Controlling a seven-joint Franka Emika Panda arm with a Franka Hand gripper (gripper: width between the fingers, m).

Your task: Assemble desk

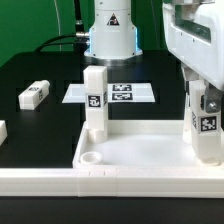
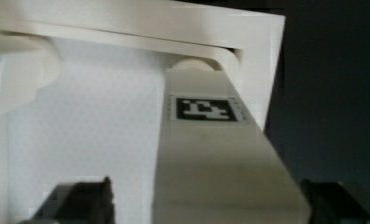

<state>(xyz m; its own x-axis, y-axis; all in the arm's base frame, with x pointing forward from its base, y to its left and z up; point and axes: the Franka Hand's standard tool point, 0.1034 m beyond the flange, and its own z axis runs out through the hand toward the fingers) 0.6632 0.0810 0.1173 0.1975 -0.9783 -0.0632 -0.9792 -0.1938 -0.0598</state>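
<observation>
My gripper [image 2: 208, 200] straddles a leg [image 1: 208, 132] that stands upright at the tabletop's [image 1: 150, 160] near corner on the exterior view's right. I need not hold it vertical because it already stands in the round hole in that corner, which my arm and the leg hide. In the wrist view the dark fingers [image 2: 84, 198] sit on either side of the leg. I cannot tell whether they press on it or stand a little off.

A second leg [image 1: 95, 100] is upright at the far corner on the exterior view's left, so I judge that corner done. The empty socket [image 1: 90, 157] at the near corner on that side has yet to be filled. The tabletop lies underside up with its rim raised, which leaves the holes open to me from above.

A loose leg [image 1: 35, 95] lies flat on the black table [image 1: 40, 125] beyond the desk's left edge, well apart from it and easy to reach. The marker board [image 1: 135, 92] lies past the far edge.
</observation>
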